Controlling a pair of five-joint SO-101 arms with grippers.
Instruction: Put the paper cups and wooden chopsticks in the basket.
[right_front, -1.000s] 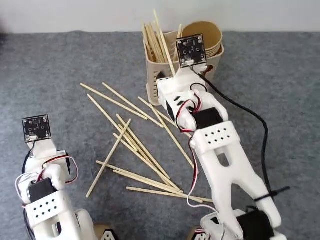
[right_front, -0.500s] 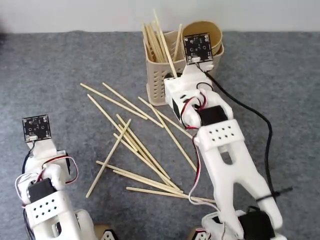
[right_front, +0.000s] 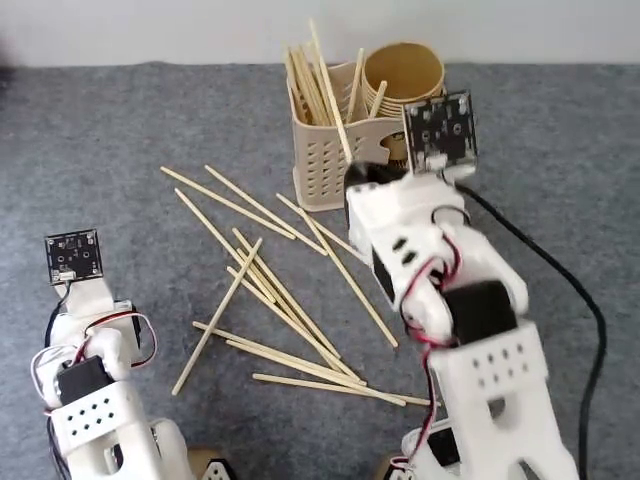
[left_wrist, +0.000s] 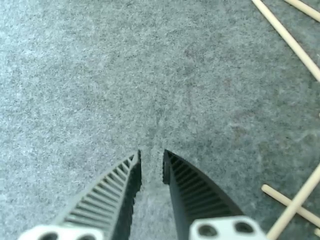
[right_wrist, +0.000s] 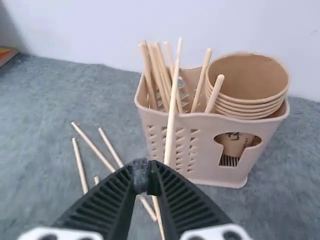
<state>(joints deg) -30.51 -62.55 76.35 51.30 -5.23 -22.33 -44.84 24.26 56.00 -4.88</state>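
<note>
1. While the grey mat (right_front: 110, 130) lies bare on the left, loose chopsticks (right_front: 283, 303) fan across its middle, between the arms.
2. Now the basket (right_front: 322, 172): upright at the mat's far edge by the wall (right_front: 150, 30), just ahead of the right gripper (right_wrist: 144, 176), whose jaws are pressed together, empty.
3. Inside it the paper cups (right_front: 403, 72) sit nested beside upright sticks (right_front: 315, 85).
4. And the left gripper (left_wrist: 151, 156), jaws narrowly parted, hovers over bare mat.

beige basket (right_front: 325, 165), brown cups (right_front: 403, 70), grey mat (right_front: 120, 130)
</note>
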